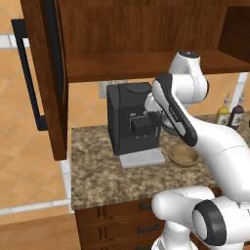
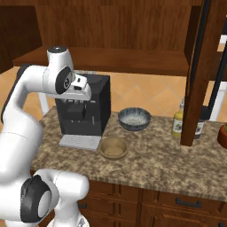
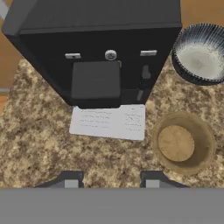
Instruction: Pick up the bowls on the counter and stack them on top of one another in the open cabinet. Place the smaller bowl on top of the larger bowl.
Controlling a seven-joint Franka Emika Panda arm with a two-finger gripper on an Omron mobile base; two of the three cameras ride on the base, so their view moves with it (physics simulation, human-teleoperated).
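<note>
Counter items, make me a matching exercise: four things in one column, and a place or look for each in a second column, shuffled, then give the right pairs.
Things:
1. tan bowl
2. blue-grey bowl
3. coffee machine
4. sauce bottles

Descriptions:
A. black box with a pale drip tray at its foot
B. shallow and wood-coloured, on the counter beside the drip tray
C. deeper, dark rim, pale inside, farther back on the counter
D. upright by the open cabinet door

Pairs: 1-B, 2-C, 3-A, 4-D
</note>
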